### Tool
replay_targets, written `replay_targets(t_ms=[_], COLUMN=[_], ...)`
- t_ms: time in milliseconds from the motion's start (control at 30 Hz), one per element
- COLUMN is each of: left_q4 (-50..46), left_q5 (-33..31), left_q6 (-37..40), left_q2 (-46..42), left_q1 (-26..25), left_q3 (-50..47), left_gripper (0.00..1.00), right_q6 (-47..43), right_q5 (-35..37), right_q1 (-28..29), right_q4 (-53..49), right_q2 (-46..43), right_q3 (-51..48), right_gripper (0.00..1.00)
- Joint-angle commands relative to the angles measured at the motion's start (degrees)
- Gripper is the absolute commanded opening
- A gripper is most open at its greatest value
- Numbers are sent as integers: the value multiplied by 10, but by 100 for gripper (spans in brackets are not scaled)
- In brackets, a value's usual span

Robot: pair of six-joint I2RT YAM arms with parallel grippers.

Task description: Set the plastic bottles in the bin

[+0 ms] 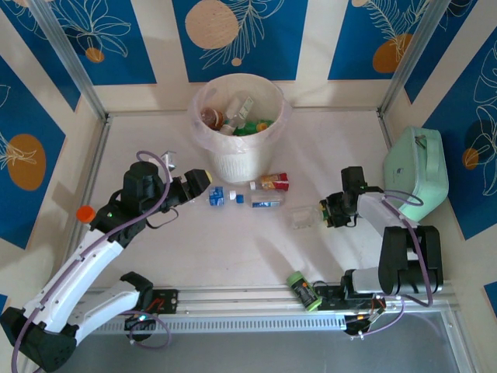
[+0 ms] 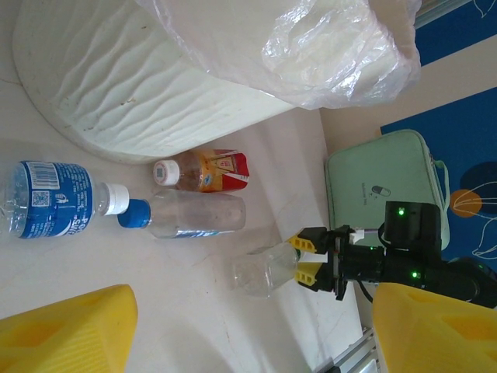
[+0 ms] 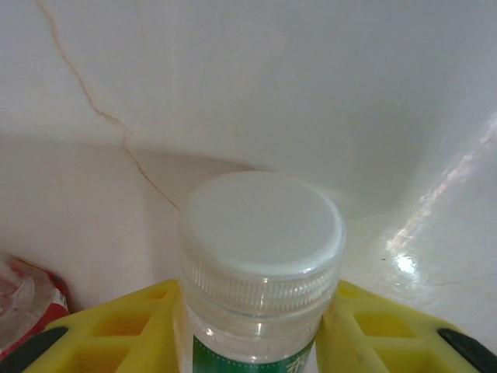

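On the table right of centre, well apart from the bin (image 1: 233, 165): clear white-capped bottle (image 3: 260, 256) on its side | right gripper (image 2: 308, 258) pinches it just below the cap | left gripper (image 2: 252, 334) wide, holding nothing | you likely have a light, thin, slick, crushable shell; keep to the stiffer neck and squeeze gently

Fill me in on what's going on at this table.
Plastic bottles are being cleared into the white bin, which already holds several. The right pincer is clamped around the neck of a clear white-capped bottle lying on the table. The left pincer hangs open beside a blue-labelled bottle. A red-labelled bottle, a blue-capped bottle and a green bottle are not yet binned.
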Motion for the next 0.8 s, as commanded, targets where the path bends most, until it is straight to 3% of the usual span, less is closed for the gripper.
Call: replay_targets(t_ms=[0,167,367,433,467,500,767], left_q4=[9,17,96,142,161,182,173], left_q5=[16,35,122,148,155,163,151], left_q6=[5,9,-2,-8,-11,-14,46], left_q2=[-1,13,46,54,56,61,116], left_q1=[6,6,-5,-20,-28,-38,-122], left_q3=[1,11,28,31,33,35,91], left_gripper=[79,81,81,84,97,100,100], right_q6=[-53,-124,-221,-241,-247,-253,-273], right_q5=[9,7,46,74,81,91,110], right_q1=[5,36,159,210,229,250,346], right_q4=[-19,-46,-72,-80,-82,-83,-76], right_q2=[-44,-103,-160,-166,-166,-165,-139], right_q3=[21,73,185,225,241,258,355], right_gripper=[40,39,39,39,38,38,37])
